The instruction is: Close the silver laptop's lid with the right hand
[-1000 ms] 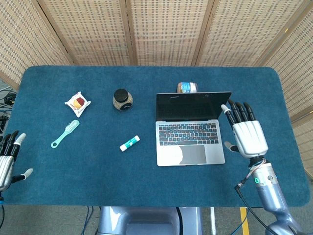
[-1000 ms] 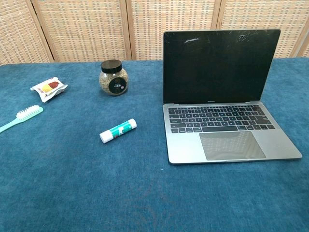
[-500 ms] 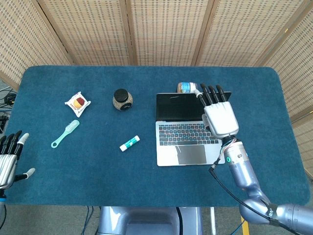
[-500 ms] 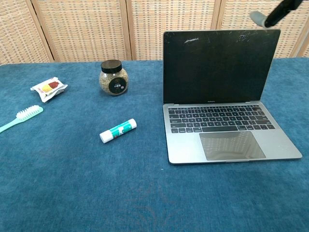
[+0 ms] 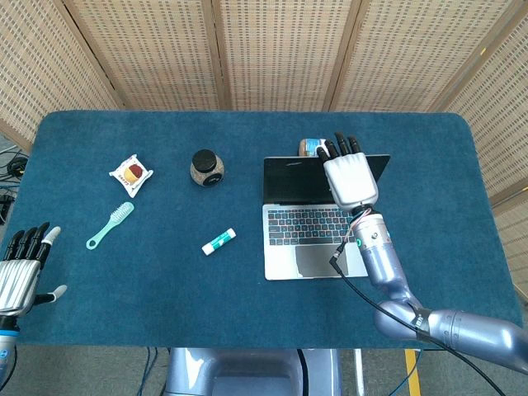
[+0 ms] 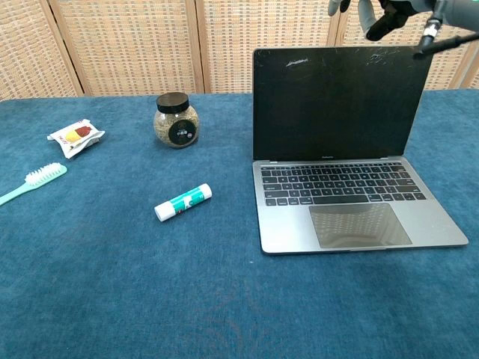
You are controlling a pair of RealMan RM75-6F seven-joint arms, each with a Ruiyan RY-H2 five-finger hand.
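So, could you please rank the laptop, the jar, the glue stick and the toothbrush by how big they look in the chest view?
1. Laptop, by far the largest.
2. Jar.
3. Glue stick.
The toothbrush is cut off by the left edge of the frame, so I cannot rank it fairly.

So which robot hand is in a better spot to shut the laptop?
The right hand. It hovers over the top edge of the silver laptop's lid, which stands open. The left hand is far off at the table's near left corner, holding nothing.
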